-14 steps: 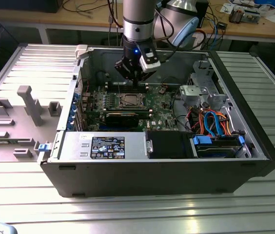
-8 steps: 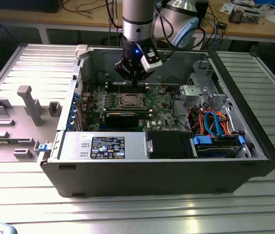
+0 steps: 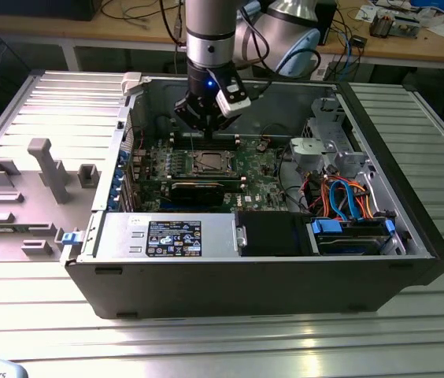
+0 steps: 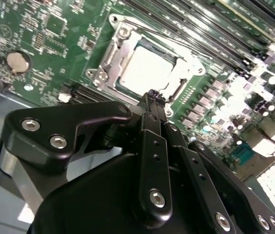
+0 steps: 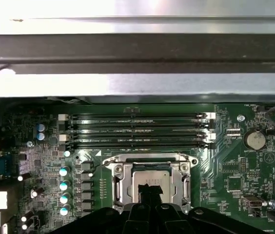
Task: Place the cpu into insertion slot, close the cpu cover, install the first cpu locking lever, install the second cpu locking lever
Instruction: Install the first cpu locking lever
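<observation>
The arm reaches down into an open computer case lying on a ribbed metal table. The gripper hangs close above the green motherboard. Its two fingers are pressed together with nothing between them, and the tips are over one edge of the socket. The cpu lies flat in the insertion slot with its silver top facing up. The cpu cover is folded down over the chip and frames it on all sides. A thin wire lever runs along one side of the frame; whether it is hooked cannot be told. The memory slots lie on the far side of the socket, with a coin battery near them. In the exterior view, the black graphics card lies on the near side of the socket. The power supply sits against the near wall, and blue and orange cables lie toward the exterior view's right.
</observation>
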Robot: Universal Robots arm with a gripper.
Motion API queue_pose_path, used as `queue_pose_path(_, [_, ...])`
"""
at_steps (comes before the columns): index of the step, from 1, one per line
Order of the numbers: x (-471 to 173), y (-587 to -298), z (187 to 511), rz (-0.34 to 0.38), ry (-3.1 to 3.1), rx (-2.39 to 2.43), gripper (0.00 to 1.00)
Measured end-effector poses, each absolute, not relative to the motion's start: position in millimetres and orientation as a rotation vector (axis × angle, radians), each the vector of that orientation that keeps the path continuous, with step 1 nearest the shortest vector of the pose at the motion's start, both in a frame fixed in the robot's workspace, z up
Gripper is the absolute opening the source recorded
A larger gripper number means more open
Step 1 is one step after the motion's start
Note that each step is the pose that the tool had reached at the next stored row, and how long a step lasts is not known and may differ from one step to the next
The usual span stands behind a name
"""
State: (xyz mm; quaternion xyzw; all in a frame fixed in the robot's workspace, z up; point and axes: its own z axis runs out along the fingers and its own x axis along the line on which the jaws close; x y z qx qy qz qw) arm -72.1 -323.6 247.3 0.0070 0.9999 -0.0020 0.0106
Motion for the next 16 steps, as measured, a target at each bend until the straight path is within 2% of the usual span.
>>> queue_pose_path(16, [-116.5, -324.9, 246.2, 0.008, 3.118, -0.112, 0.11])
